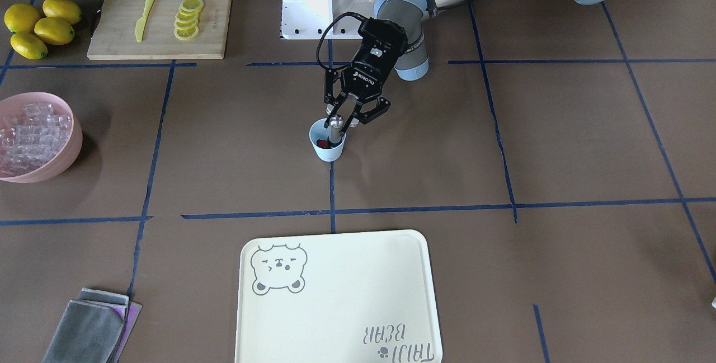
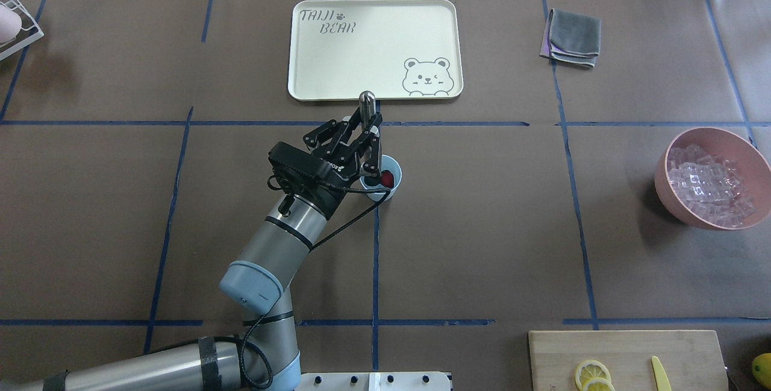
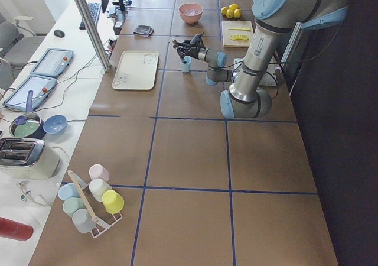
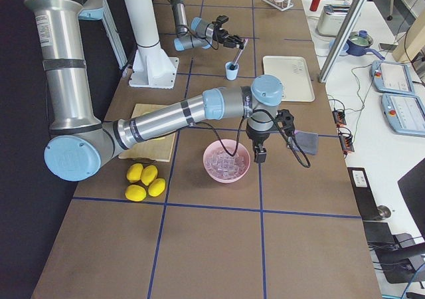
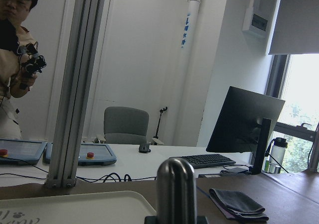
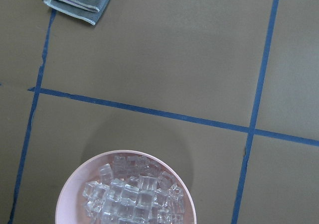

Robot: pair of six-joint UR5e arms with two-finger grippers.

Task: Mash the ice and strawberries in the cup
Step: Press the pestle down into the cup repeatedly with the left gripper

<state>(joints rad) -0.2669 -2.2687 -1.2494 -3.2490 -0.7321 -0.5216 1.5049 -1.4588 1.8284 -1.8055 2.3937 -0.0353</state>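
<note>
Robot's left gripper (image 1: pixel 342 117), fingers closed on a steel muddler (image 1: pixel 335 129), holds the tool's lower end inside the pale blue cup (image 1: pixel 328 151) directly beneath it, where one dark red strawberry piece (image 1: pixel 322 143) lies beside the shaft. No ice can be made out in the cup. Mashing well likely means pressing straight down with the tool centred: nothing steadies the light cup, and a sideways push could tip it. The right gripper (image 4: pixel 259 154) hangs just beside the pink bowl (image 1: pixel 75 142); it is open. Counted: one cup, one strawberry piece, one muddler, one bowl of ice cubes (image 1: pixel 31 136) too many to number
</note>
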